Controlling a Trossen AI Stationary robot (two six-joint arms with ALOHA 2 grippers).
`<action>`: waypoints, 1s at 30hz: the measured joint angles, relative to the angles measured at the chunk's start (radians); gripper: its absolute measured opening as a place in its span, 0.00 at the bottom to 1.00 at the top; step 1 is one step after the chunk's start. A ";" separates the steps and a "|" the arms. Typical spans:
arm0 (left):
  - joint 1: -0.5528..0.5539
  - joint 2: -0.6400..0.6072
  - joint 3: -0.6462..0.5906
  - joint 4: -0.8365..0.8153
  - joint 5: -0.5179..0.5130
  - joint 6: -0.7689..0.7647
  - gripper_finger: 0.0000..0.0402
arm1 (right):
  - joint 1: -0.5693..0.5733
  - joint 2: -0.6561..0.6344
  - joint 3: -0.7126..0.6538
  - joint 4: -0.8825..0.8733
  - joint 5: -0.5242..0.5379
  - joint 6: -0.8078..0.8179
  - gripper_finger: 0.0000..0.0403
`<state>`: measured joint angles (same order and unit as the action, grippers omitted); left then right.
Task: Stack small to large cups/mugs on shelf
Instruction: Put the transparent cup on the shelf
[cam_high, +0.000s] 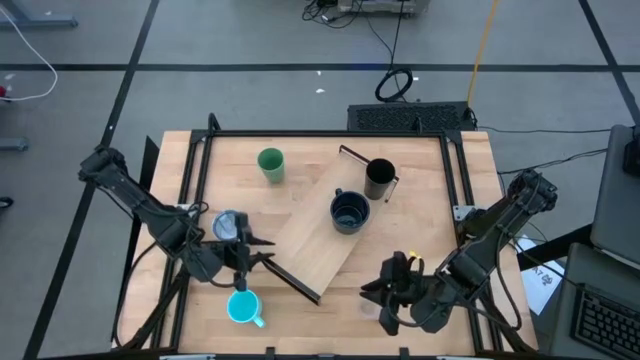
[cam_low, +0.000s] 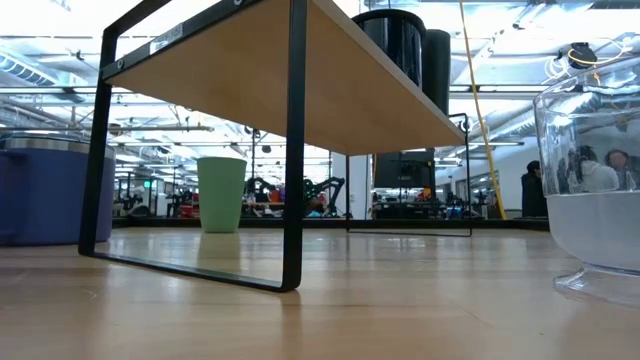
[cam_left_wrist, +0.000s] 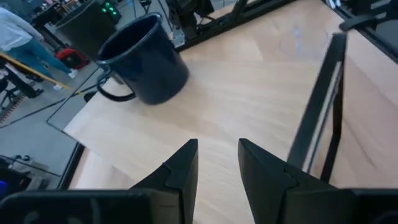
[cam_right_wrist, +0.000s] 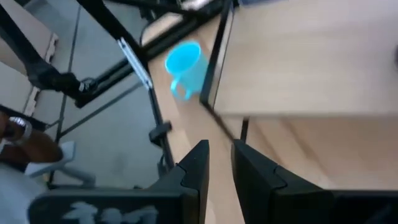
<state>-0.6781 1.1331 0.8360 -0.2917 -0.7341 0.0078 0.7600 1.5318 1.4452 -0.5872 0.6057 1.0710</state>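
The light-wood shelf (cam_high: 325, 240) stands slantwise mid-table on its dark brackets. On it stand the wide black mug (cam_high: 349, 212) and, at its far end, the tall black cup (cam_high: 380, 180). The green tumbler (cam_high: 270, 165) stands on the table at the far left. The blue-purple mug (cam_high: 229, 226) stands beside my left gripper (cam_high: 268, 255), which is empty with a narrow gap between its fingers (cam_left_wrist: 217, 162), at the shelf's near-left end. The cyan mug (cam_high: 243, 308) stands near the front edge. The tiny clear cup (cam_low: 595, 180) stands near my right gripper (cam_high: 372, 292), also empty and narrowly open (cam_right_wrist: 221, 155).
A dark metal frame (cam_high: 200, 150) runs around the tabletop. The shelf's near bracket (cam_low: 293, 150) stands between the cyan mug and the clear cup. There is bare wood at the table's far right (cam_high: 430, 210) and between the green tumbler and the shelf. People show in the room beyond.
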 joint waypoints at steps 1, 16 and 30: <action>0.003 -0.005 0.000 0.001 0.000 -0.003 0.29 | 0.000 0.000 0.000 -0.009 -0.018 0.020 0.14; 0.012 -0.023 0.001 -0.030 0.000 -0.021 0.29 | 0.080 0.041 -0.001 -0.124 -0.167 0.243 0.14; 0.013 -0.023 0.001 -0.021 0.000 -0.018 0.29 | 0.126 0.130 -0.001 -0.164 -0.268 0.367 0.18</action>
<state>-0.6648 1.1099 0.8371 -0.3130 -0.7345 -0.0101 0.8856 1.6620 1.4441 -0.7515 0.3374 1.4380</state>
